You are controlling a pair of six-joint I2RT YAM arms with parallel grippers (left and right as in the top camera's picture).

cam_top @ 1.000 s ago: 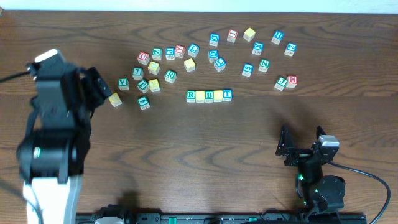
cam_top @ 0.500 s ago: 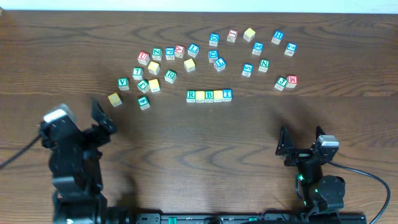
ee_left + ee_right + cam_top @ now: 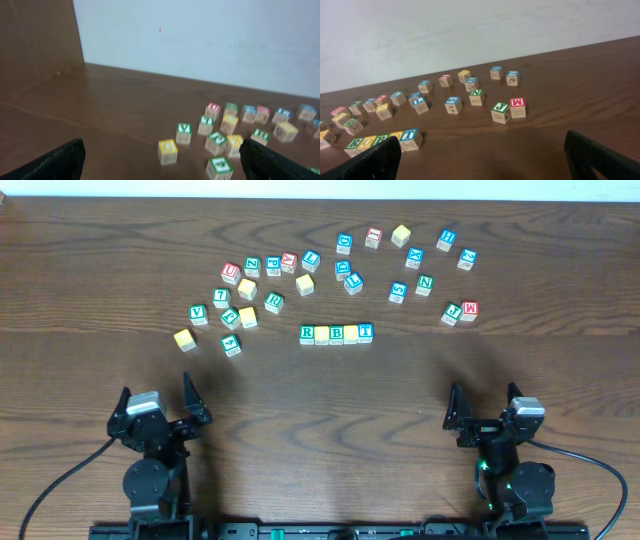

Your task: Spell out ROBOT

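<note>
Tabletop (image 3: 320, 430): a dark wooden surface is carrying all the cubes, with both arms sitting along its near edge.
Letter row (image 3: 382, 139): five small wooden cubes are lying side by side, touching, in one straight line near the middle of the tabletop, just below the scattered cubes.
Row order, left to right in the overhead view: green R cube (image 3: 307, 333), yellow-faced cube (image 3: 322, 334), green B cube (image 3: 337, 333), second yellow-faced cube (image 3: 351, 333) and blue T cube (image 3: 366, 332).
Left end effector (image 3: 156, 392): it is sitting at the near left, well apart from the row. Its fingers (image 3: 55, 162) are standing spread wide and gripping nothing.
Right end effector (image 3: 485, 400): it is sitting at the near right, well apart from the row. Its fingers (image 3: 602, 159) are likewise standing spread wide and gripping nothing.
Left cluster: loose cubes are lying above and to the left of the row. A lone yellow cube (image 3: 185, 339) is sitting at the cluster's outer corner, near a green V cube (image 3: 198, 313).
Right cluster: loose cubes are lying above and to the right of the row. A red M cube (image 3: 469, 310) is sitting just beside a green J cube (image 3: 452, 314).
Wall (image 3: 470, 35): a pale surface is rising behind the tabletop's far edge in both wrist views.
Cable (image 3: 590, 460): a black lead is trailing from the right arm toward the tabletop's right edge.
</note>
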